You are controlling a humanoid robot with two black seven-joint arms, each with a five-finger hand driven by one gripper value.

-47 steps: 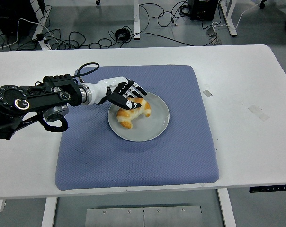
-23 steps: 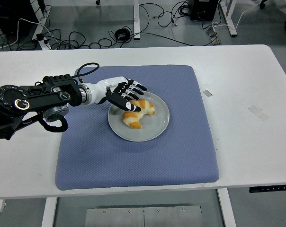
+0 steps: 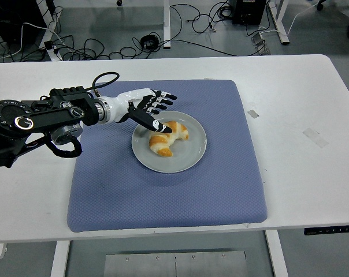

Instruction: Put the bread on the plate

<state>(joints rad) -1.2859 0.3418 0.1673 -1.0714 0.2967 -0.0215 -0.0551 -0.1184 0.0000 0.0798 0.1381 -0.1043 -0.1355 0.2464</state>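
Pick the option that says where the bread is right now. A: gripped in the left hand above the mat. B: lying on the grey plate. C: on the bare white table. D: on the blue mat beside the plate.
B: the bread lies on the plate, free of the left hand, whose fingers are spread open over the plate.

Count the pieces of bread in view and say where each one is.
1. The single bread, a croissant, lies on the grey plate at the middle of the blue mat, just right of the open left robot hand. Nothing seems hidden.
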